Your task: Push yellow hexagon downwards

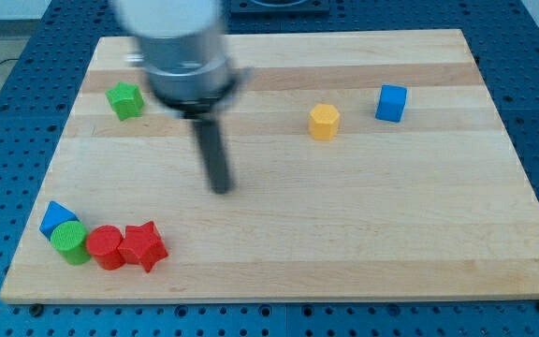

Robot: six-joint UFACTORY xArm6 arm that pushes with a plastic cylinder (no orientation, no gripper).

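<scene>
The yellow hexagon sits on the wooden board at the upper right of centre. A blue cube stands just to its right, apart from it. My tip is at the end of the dark rod, left of centre, well to the left of and below the yellow hexagon, touching no block. The arm's grey body covers the board's upper left-centre.
A green star lies at the upper left. At the lower left a blue block, a green cylinder, a red cylinder and a red star are clustered together. Blue perforated table surrounds the board.
</scene>
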